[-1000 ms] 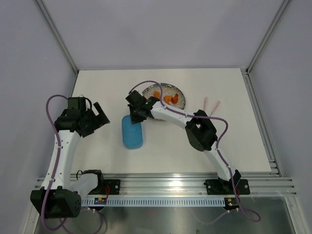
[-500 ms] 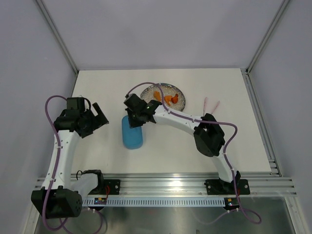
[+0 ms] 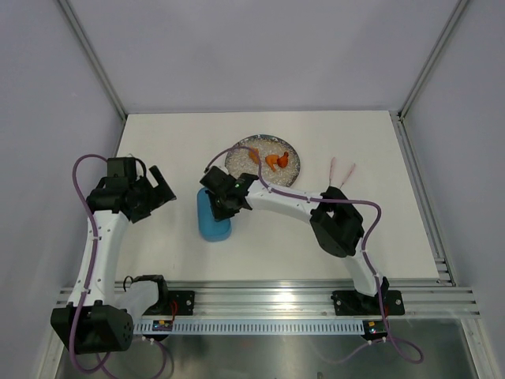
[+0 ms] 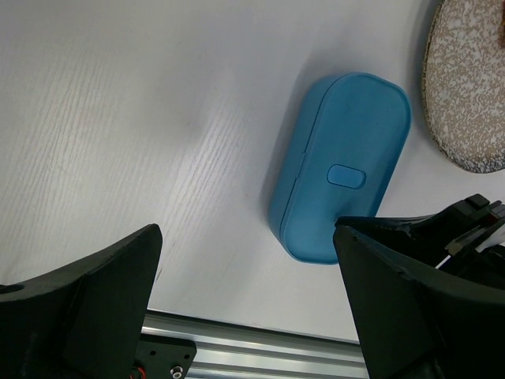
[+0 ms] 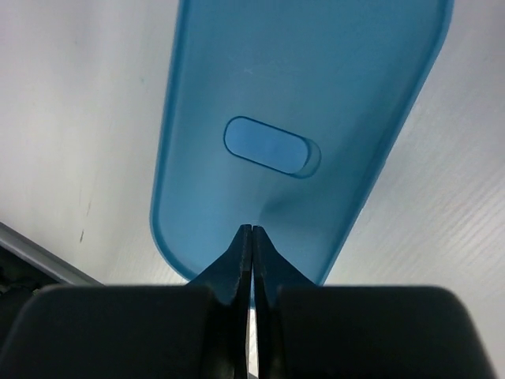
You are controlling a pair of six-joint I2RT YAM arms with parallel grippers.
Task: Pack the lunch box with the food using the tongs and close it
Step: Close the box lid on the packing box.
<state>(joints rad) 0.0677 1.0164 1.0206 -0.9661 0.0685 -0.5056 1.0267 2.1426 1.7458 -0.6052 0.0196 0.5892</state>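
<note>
The right gripper (image 5: 252, 237) has its two black fingers pressed flat together and holds nothing. Their tips meet the flat lid of the small blue rounded-oblong plastic lunch box (image 5: 316, 71), just on the 6 o'clock side of the lid's oblong recess (image 5: 271, 147). Whether they press or only graze, I cannot tell.

A second ago this gripper hung at the 9 o'clock rim of the round speckled glass plate (image 3: 245, 158). It has since slid toward 6 o'clock and now sits over the near half of the box, so the whole plate shows. The box, lying at 7 o'clock of the plate on the white table (image 3: 316, 229), has not shifted.

The orange food chunks (image 3: 274, 160) remain on the plate. The thin pale pink tongs (image 3: 341, 170) lie untouched at 3 o'clock of the plate, right beside the right arm's elbow. The left gripper (image 3: 158, 189) has stayed at 9 o'clock of the box, jaws spread wide and empty.

With the lid on and the food unpacked, I judge that packing has not begun. The move reads as a first approach to the lid, which has to come off before the tongs are any use.
</note>
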